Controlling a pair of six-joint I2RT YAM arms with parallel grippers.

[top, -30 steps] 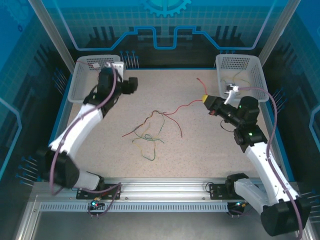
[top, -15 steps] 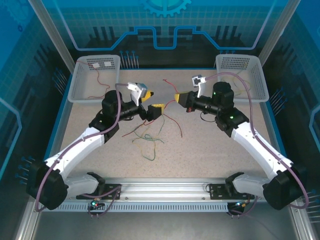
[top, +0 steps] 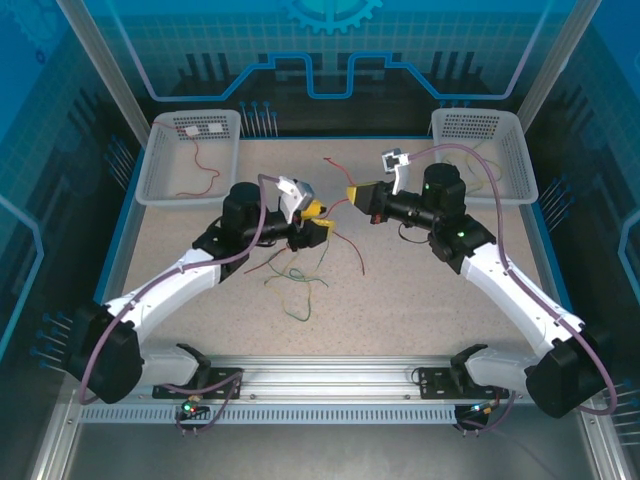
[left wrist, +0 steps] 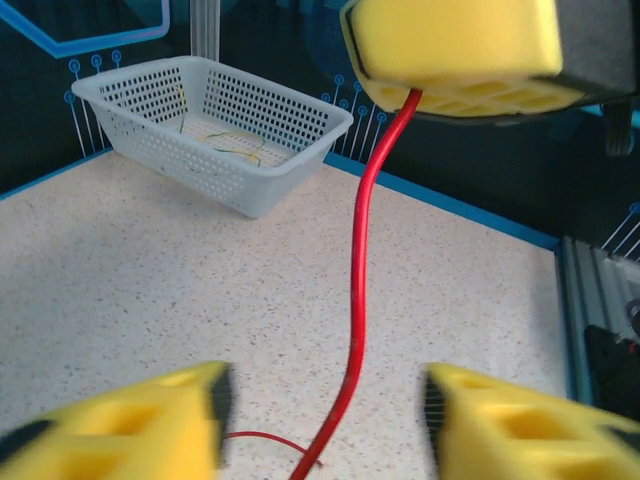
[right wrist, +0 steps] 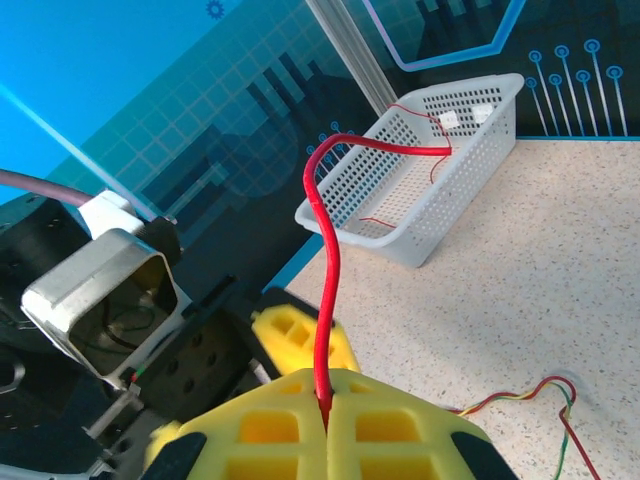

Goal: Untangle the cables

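Reaching in from the lower corners of the overhead view, both my arms bend at the elbow and meet nose to nose above the middle of the table (top: 430, 300). My right gripper (top: 356, 193) points toward frame left, its yellow pads pressed together on the red cable (right wrist: 322, 300), which rises from the seam between them and arcs away. My left gripper (top: 318, 222) faces it from just below, fingers apart; in its wrist view the red cable hangs down through the gap, touching neither finger. The rest of the cables (top: 295, 275), green, yellow and red, lie in a loose snarl on the speckled beige tabletop just below the grippers. The upper-left basket (top: 165, 175) holds a red wire; the upper-right basket (top: 520, 170) sits in the opposite corner. Blue patterned walls (top: 330, 40) enclose the cell.
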